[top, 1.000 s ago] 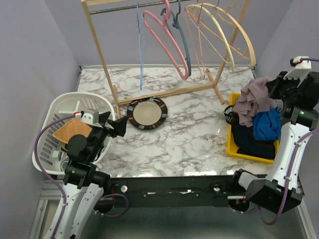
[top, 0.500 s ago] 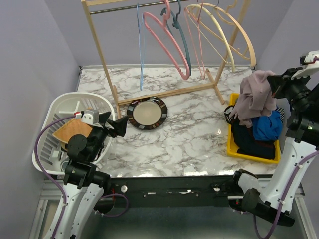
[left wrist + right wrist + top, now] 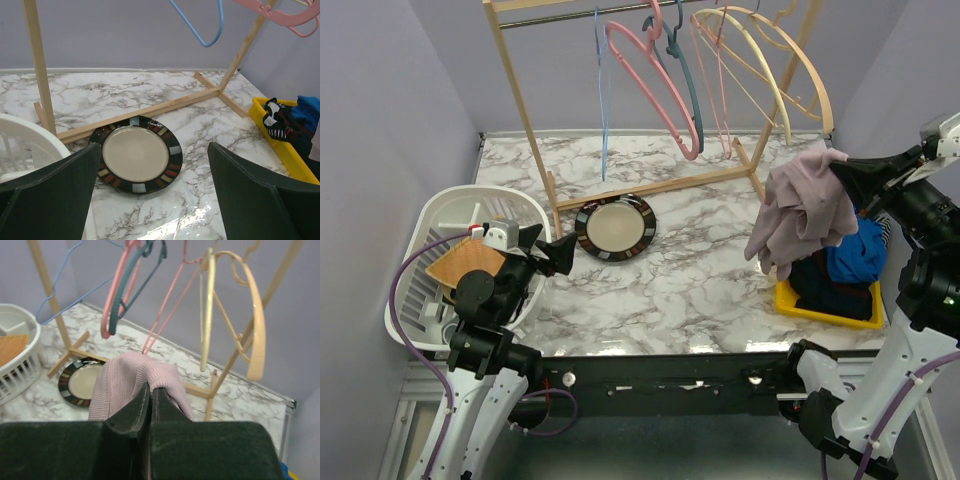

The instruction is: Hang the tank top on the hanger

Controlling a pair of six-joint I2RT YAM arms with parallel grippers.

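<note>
The mauve tank top [image 3: 798, 210] hangs in the air over the table's right side, left of the yellow bin, pinched at its top fold by my right gripper [image 3: 840, 170]. In the right wrist view the two dark jaws meet on the ribbed pink cloth [image 3: 127, 385], which drapes down over them. The thin light-blue hanger [image 3: 602, 90] hangs on the wooden rack at the back left; it also shows as the light-blue hanger [image 3: 65, 287] in the right wrist view and its lower loop [image 3: 200, 22] in the left wrist view. My left gripper [image 3: 552, 252] stands open beside the white basket, holding nothing.
A wooden rack [image 3: 525, 110] carries a pink hanger [image 3: 655, 85], a teal one [image 3: 685, 75] and cream wooden ones [image 3: 780, 70]. A dark-rimmed plate [image 3: 614, 227] lies near its foot. A yellow bin [image 3: 820, 305] holds navy and blue clothes. A white basket [image 3: 435, 255] stands at the left.
My right gripper has lifted the tank top out of the yellow bin and carried it leftward and up, so it now hangs free over the table. The left arm has stayed still.
</note>
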